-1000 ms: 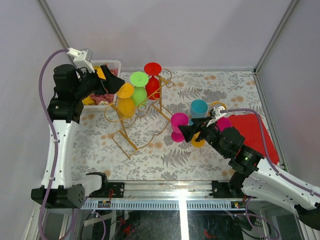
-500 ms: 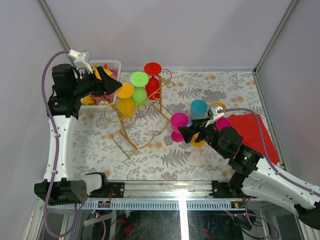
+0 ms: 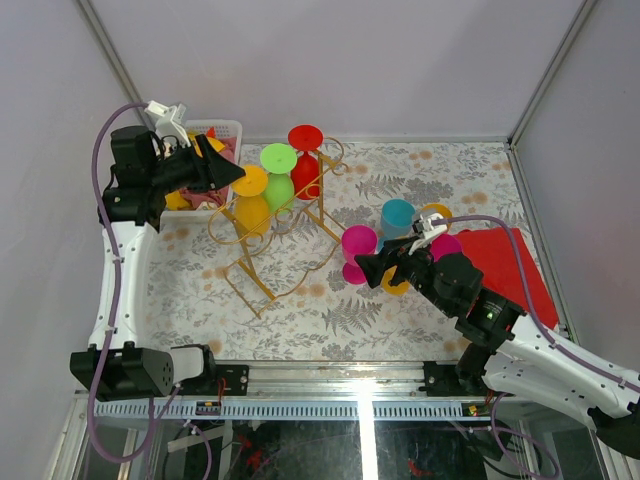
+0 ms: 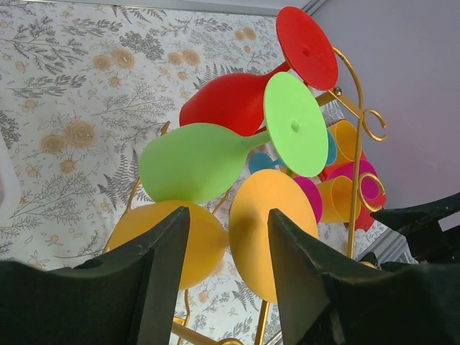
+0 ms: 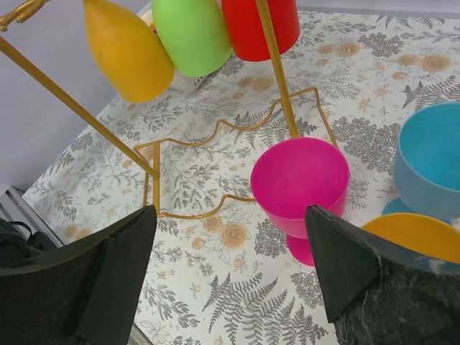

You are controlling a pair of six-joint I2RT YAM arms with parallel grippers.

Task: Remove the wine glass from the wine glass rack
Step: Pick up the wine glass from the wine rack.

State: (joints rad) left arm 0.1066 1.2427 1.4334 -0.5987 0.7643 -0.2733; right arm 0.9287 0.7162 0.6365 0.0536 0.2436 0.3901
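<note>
The gold wire wine glass rack (image 3: pixel 255 283) stands left of the table's middle. A yellow (image 3: pixel 250 205), a green (image 3: pixel 278 178) and a red wine glass (image 3: pixel 305 160) hang upside down on it. My left gripper (image 3: pixel 232 172) is closing, level with the yellow glass's round base. In the left wrist view the fingers (image 4: pixel 228 214) frame the yellow glass's stem, with its base (image 4: pixel 269 237) close to the right finger; I cannot tell if they touch. My right gripper (image 3: pixel 365 265) is open and empty, just in front of a magenta glass (image 5: pixel 298 183) standing on the table.
A blue glass (image 3: pixel 397 217) and an orange one (image 3: pixel 435 212) stand behind the right gripper. A red mat (image 3: pixel 505 265) lies at the right. A white basket (image 3: pixel 218 130) with things in it sits at the back left, behind the left arm. Grey walls enclose the table.
The left arm's wrist has come down and shifted slightly; its gripper stays at the yellow glass's base. The right gripper stays in front of the magenta glass.
</note>
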